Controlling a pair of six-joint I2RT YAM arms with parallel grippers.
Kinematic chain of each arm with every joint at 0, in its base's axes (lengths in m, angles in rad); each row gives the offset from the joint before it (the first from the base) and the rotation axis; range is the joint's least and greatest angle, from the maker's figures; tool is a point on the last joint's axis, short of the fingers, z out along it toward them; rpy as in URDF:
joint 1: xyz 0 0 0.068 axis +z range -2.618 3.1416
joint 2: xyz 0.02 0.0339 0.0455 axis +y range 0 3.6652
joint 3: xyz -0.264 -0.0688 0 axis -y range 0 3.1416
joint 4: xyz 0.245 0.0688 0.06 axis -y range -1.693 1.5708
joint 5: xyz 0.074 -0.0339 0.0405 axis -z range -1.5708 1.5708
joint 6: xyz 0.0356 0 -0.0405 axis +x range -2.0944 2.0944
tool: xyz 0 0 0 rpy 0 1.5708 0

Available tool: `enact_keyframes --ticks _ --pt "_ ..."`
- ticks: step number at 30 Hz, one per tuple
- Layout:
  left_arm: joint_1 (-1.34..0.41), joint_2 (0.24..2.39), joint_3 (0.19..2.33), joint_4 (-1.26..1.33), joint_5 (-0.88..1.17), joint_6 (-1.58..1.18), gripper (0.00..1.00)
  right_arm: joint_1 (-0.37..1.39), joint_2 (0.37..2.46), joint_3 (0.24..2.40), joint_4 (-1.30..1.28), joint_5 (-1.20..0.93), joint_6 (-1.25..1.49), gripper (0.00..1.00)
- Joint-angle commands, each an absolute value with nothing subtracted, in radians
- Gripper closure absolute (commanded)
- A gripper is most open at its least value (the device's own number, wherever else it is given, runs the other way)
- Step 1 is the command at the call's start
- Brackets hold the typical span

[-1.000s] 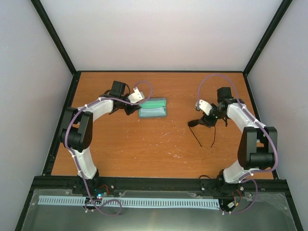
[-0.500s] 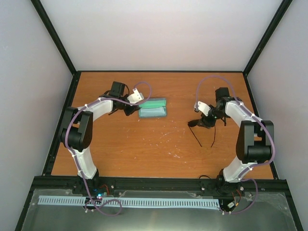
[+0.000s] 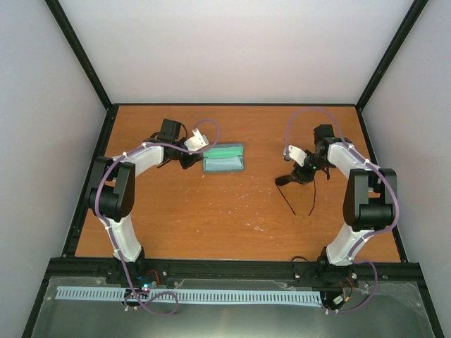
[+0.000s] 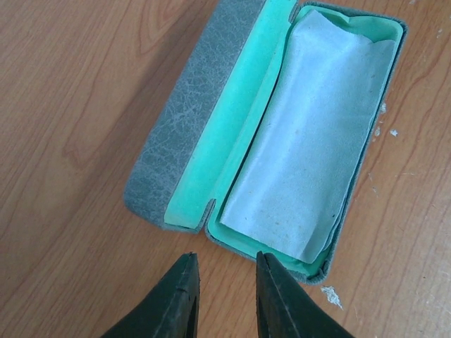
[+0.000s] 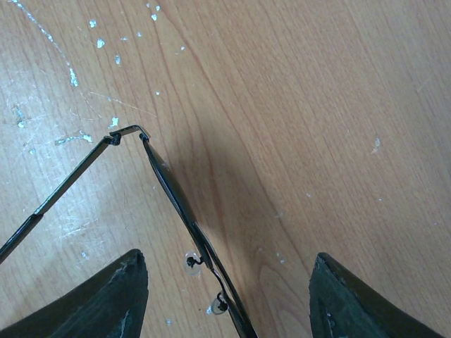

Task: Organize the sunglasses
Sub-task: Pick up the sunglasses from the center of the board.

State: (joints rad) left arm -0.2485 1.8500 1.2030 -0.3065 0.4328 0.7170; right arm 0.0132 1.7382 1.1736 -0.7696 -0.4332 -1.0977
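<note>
On the right side of the table (image 3: 211, 218), temples unfolded: sunglasses (image 5: 173, 190), front frame between the wide, empty jaws of the right gripper (image 5: 227, 274). Best to centre over the bridge, descend straight, close gently on rim, not lens. Well apart: left gripper (image 4: 225, 264), narrowly parted, empty, near the open case (image 4: 180, 134).

Open blue-grey oblong case (image 3: 224, 158), green lining, far-middle wooden desk (image 3: 211, 218); left gripper (image 3: 192, 161) beside it. Right gripper (image 3: 297, 177) over black thin-armed sunglasses (image 3: 282, 182).

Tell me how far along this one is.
Done: case lies open, cloth inside, left gripper open beside its end. In hand: right gripper, open, straddles the sunglasses on the table, not yet gripping. Left: lift them, likely fold them, place them in the case, close it.
</note>
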Motion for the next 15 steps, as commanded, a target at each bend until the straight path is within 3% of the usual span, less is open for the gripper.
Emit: enact_keyframes --ticks 1,15 --pt "-0.232 1.858 1.2 -0.296 0.432 0.736 0.75 0.006 1.747 1.173 -0.784 -0.43 -1.122 0.4" --pt "-0.23 1.873 1.216 -0.303 0.431 0.742 0.75 -0.003 1.775 1.169 -0.777 -0.453 -1.116 0.44"
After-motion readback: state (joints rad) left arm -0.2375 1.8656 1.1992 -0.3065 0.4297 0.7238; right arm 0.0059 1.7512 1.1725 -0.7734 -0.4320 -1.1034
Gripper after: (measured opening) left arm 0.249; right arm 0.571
